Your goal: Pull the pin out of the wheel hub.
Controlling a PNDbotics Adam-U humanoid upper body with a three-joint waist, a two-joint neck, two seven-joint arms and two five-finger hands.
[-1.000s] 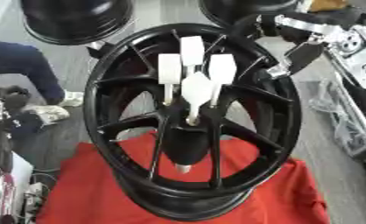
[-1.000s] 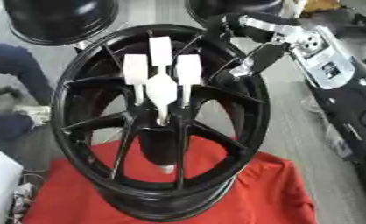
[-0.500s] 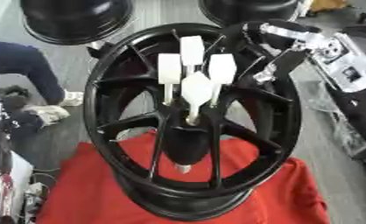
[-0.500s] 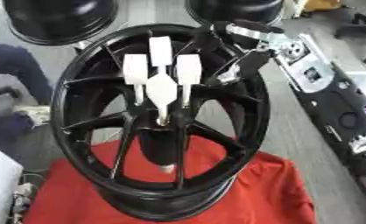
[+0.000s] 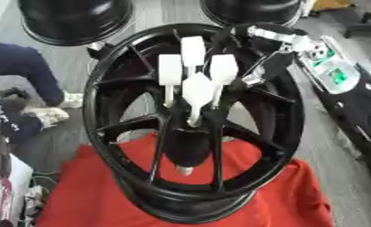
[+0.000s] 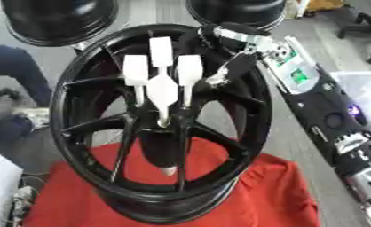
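Movement: right hand [image 5: 278, 55] has shifted slightly and a little lower since a second ago, staying over the rim of the wheel hub [image 5: 195, 119]; hub, pins and cloth lie as they did
Right hand: arm enters from the right, silver and black; dark fingers [image 6: 234, 66] reach down inside the upper right of the rim, just beside the rightmost white pin; whether they are curled or straight cannot be told; they appear to hold nothing
Left hand: shows at the far left edge of the left eye view
Wheel hub: black, spoked, standing tilted on a red cloth [image 5: 282, 195], its open face towards the camera
Pins: four white flat-headed pins [image 5: 196, 88] stand clustered at the hub's centre, three behind and one larger in front, each on a thin metal stem; all seated in the hub, none touched by the hand
Centre: a dark cone below the pins ends in a small pale tip [image 5: 185, 170]
Surroundings: two other black rims [image 5: 76, 20] lie on the grey floor beyond; a person in dark clothes [image 5: 17, 75] at the left edge, touching nothing of the task
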